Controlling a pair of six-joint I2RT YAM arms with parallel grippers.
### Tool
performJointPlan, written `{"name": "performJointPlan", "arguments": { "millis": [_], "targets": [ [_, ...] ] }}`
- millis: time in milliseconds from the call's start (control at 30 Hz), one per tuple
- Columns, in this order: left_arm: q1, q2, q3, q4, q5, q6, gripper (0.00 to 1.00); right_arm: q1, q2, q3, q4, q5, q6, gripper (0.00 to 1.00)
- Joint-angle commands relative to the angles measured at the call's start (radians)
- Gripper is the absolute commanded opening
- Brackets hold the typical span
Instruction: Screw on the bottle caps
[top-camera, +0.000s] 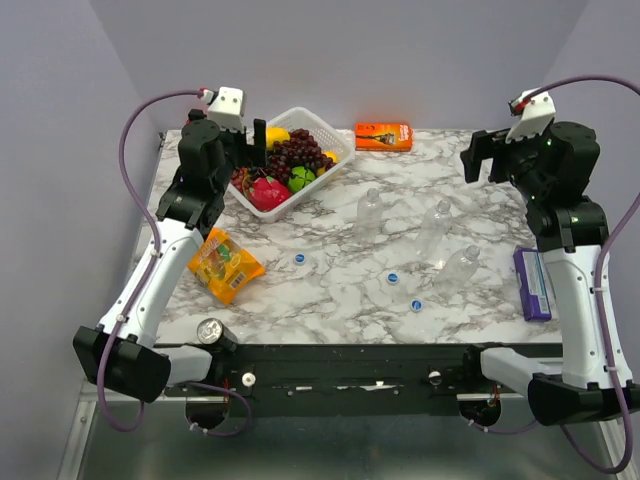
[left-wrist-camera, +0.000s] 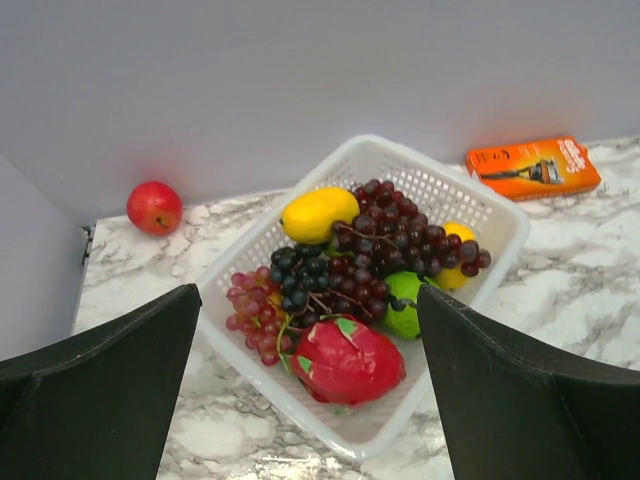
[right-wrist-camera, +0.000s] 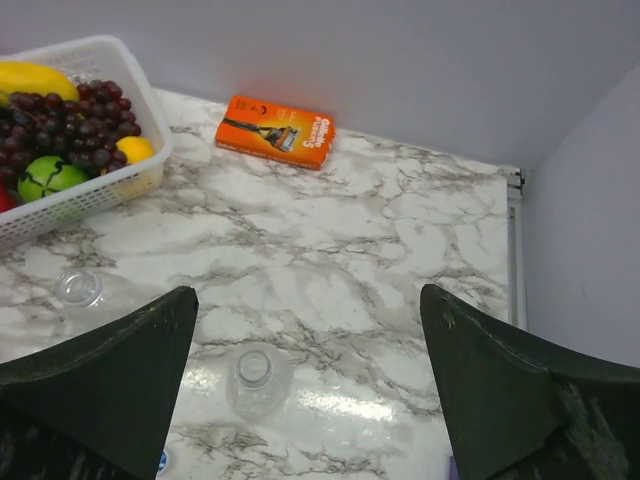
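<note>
Bottle caps (top-camera: 393, 278): three, blue, loose on the tabletop (top-camera: 330, 300) nearest the arm bases, apart from each other. Just beyond, three bottles (top-camera: 434, 222) stand upright and uncapped, ready for capping from above. Farther back, left claw (left-wrist-camera: 308, 320) released, empty, over the fruit basket (top-camera: 338, 140). Right claw (right-wrist-camera: 307, 300) likewise released; nothing grasped yet.

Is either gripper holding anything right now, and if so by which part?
Nothing is held. The left gripper and the right gripper are both open and empty.
</note>
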Motion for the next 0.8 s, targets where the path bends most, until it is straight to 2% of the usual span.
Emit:
{"name": "performJointPlan", "arguments": {
  "millis": [0, 33, 67, 100, 167, 233, 300, 367, 500, 600, 767],
  "targets": [
    [-0.013, -0.030, -0.046, -0.053, 0.096, -0.014, 0.99, -0.003, -0.034, -0.002, -0.037, -0.233, -0.109, 1.00],
    [-0.021, -0.036, -0.057, -0.068, 0.118, 0.003, 0.99, -0.003, -0.054, 0.001, -0.078, -0.322, -0.227, 1.00],
    [-0.022, -0.051, -0.064, -0.078, 0.144, 0.013, 0.99, -0.003, -0.061, 0.000, -0.098, -0.505, -0.289, 1.00],
    [-0.029, -0.061, -0.089, -0.082, 0.185, 0.014, 0.99, 0.003, -0.064, -0.003, -0.104, -0.566, -0.323, 0.99],
    [-0.053, -0.097, -0.116, -0.108, 0.205, 0.070, 0.99, 0.035, -0.023, 0.025, -0.143, -0.625, -0.306, 0.99],
    [-0.056, -0.119, -0.139, -0.163, 0.315, 0.108, 0.99, 0.110, 0.041, 0.093, -0.280, -0.643, -0.355, 0.91],
    [-0.062, -0.146, -0.164, -0.197, 0.342, 0.130, 0.99, 0.205, 0.107, 0.150, -0.333, -0.628, -0.392, 0.87],
    [-0.062, -0.192, -0.198, -0.208, 0.304, 0.106, 0.99, 0.264, 0.123, 0.139, -0.324, -0.576, -0.415, 0.88],
    [-0.062, -0.271, -0.294, -0.243, 0.330, 0.136, 0.99, 0.394, 0.195, 0.165, -0.364, -0.510, -0.452, 0.88],
    [-0.064, -0.306, -0.337, -0.257, 0.359, 0.138, 0.99, 0.436, 0.271, 0.171, -0.375, -0.424, -0.446, 0.88],
    [-0.064, -0.346, -0.368, -0.256, 0.395, 0.138, 0.99, 0.440, 0.408, 0.230, -0.270, -0.224, -0.334, 0.86]
  ]
}}
